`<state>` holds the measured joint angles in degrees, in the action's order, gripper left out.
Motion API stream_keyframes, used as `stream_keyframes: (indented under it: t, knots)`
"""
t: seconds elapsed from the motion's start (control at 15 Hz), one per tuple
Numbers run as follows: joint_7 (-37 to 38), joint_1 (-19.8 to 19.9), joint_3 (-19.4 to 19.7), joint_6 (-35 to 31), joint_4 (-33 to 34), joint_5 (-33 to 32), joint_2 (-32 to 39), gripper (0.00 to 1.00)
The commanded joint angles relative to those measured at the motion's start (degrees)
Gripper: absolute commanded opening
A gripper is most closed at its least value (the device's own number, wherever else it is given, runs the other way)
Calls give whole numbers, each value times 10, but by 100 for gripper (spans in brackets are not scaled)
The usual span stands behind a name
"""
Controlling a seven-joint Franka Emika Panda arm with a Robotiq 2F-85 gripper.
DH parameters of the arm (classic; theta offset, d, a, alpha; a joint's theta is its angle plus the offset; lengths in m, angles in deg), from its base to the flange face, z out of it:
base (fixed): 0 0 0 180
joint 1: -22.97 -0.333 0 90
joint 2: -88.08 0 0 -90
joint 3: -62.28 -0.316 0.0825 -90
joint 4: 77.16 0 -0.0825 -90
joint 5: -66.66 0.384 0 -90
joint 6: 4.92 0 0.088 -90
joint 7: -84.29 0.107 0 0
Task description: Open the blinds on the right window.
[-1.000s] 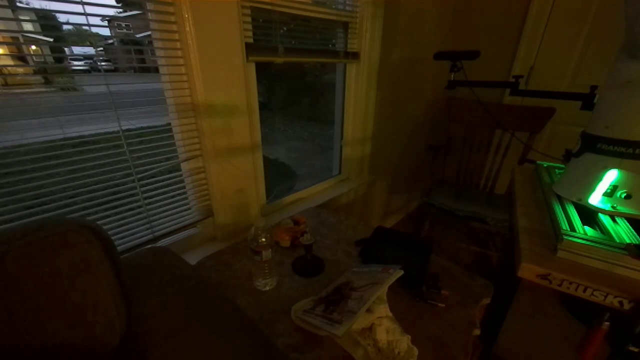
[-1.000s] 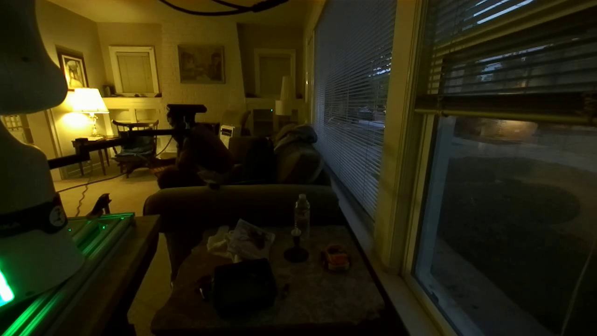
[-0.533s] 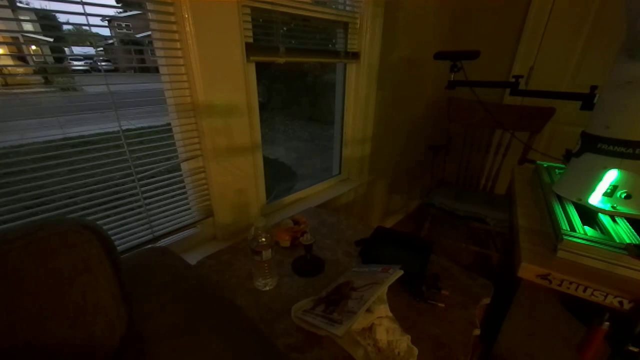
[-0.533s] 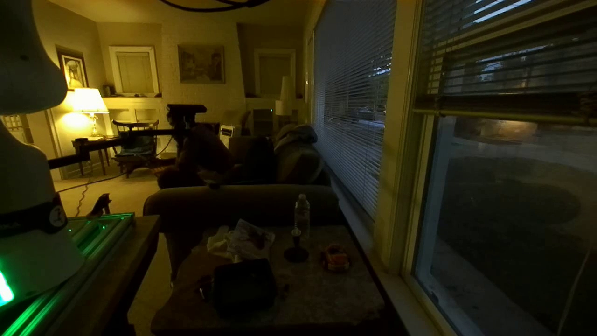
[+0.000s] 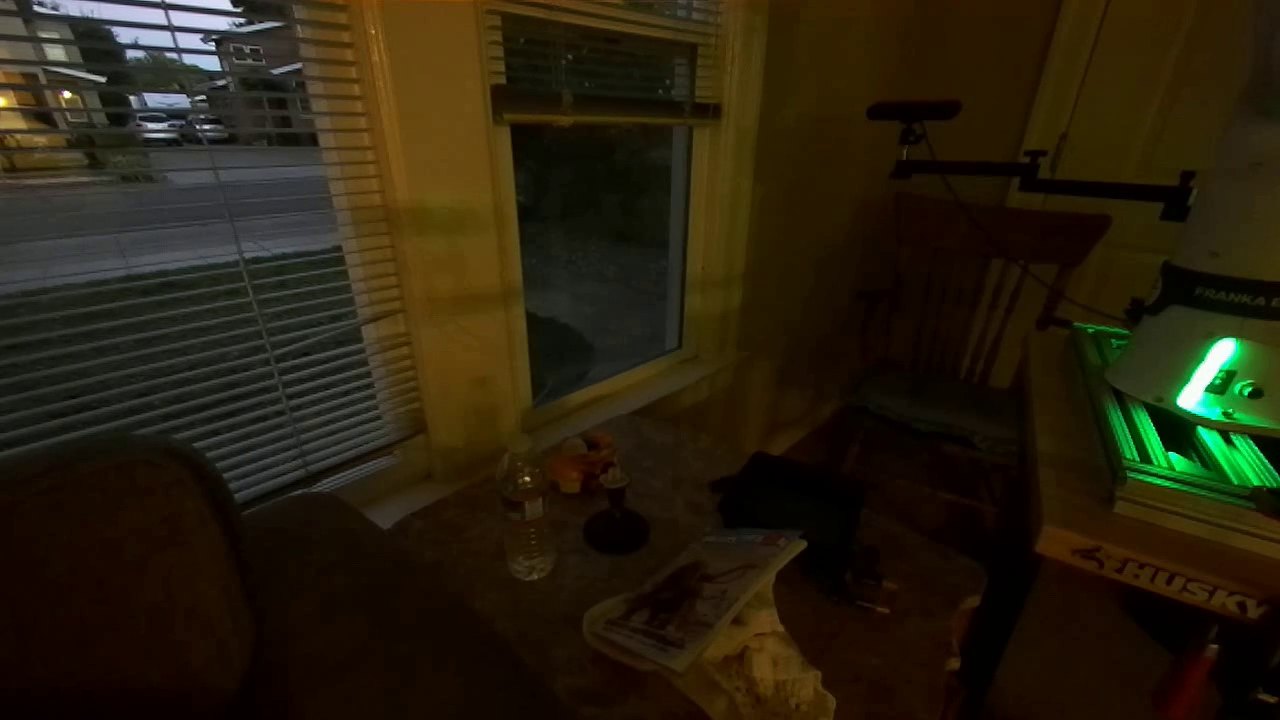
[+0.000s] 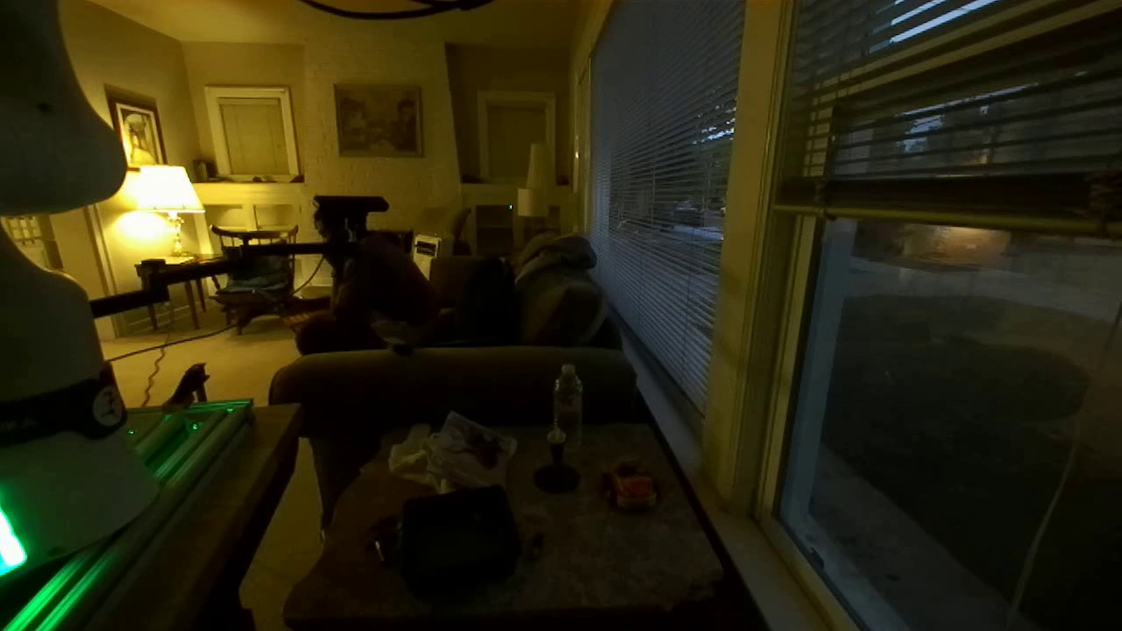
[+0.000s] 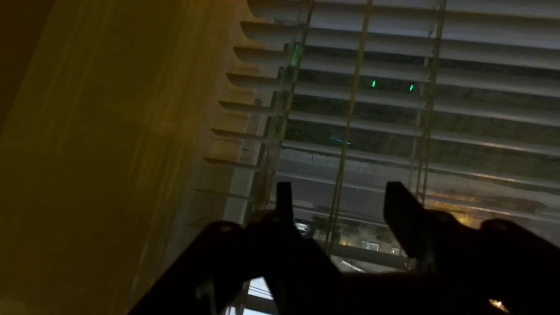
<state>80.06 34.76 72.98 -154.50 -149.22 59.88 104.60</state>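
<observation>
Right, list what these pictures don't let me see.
Blinds, top: cut off by the picture's upper edge in both exterior views.
Pale cord, lower end: cut off by the bottom edge in an exterior view.
Gripper, finer parts: lost in shadow, wrist view.
Dark item on the side table: too dark to identify in both exterior views.
Bottle, label wording: too small in both exterior views.

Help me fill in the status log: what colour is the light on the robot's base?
Green; the base light shows best in an exterior view.
</observation>
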Motion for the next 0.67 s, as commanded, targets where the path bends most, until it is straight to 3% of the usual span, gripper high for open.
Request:
stream_keyframes:
  t: [0.0, 0.07, 0.2, 0.27, 0.6]
  knots:
    - [-20, 5, -8, -1, -15, 13, -8, 35]
    - [-22, 5, -8, -2, -17, 13, -8, 32]
    - [-24, 6, -8, -4, -21, 14, -7, 8]
    - [-25, 7, -9, -7, -24, 15, -7, 2]
    - [-32, 11, -9, -9, -30, 17, -8, 0]
